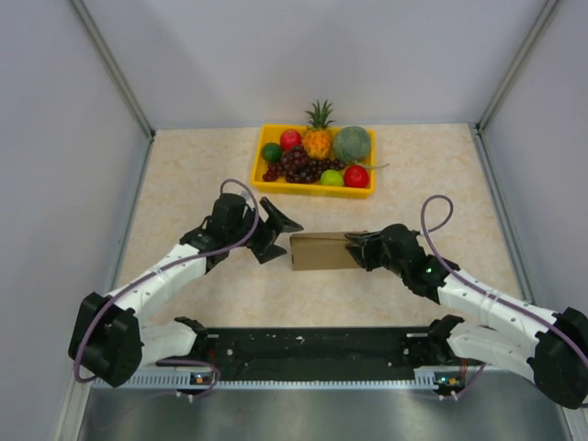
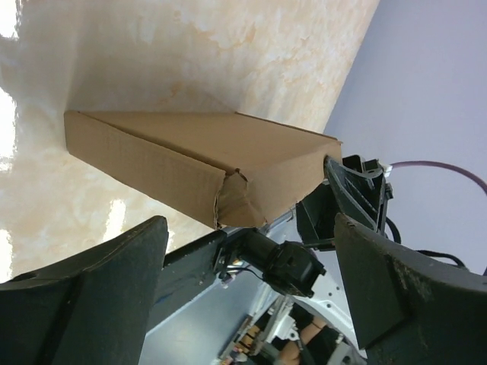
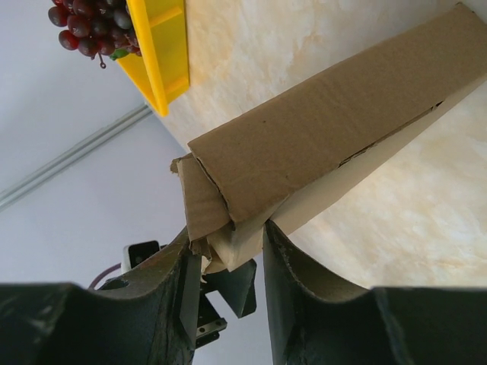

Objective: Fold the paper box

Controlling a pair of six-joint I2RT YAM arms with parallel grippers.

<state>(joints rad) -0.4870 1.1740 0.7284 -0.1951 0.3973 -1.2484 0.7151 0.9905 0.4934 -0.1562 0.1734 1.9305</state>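
On the table (image 1: 202, 165) the paper box (image 1: 322, 252) looks nearly formed; the right gripper (image 1: 353, 246) pinches its crumpled end, seemingly not yet tucked, while the left gripper (image 1: 278, 234) gapes empty alongside.

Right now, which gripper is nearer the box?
Right. The right gripper is closed on the box at its right end. The left gripper is open just off the left end, apparently not touching.

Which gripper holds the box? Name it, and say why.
The right gripper: it is clamped on one end of the box. The left gripper stands wide open at the other end, gripping nothing.
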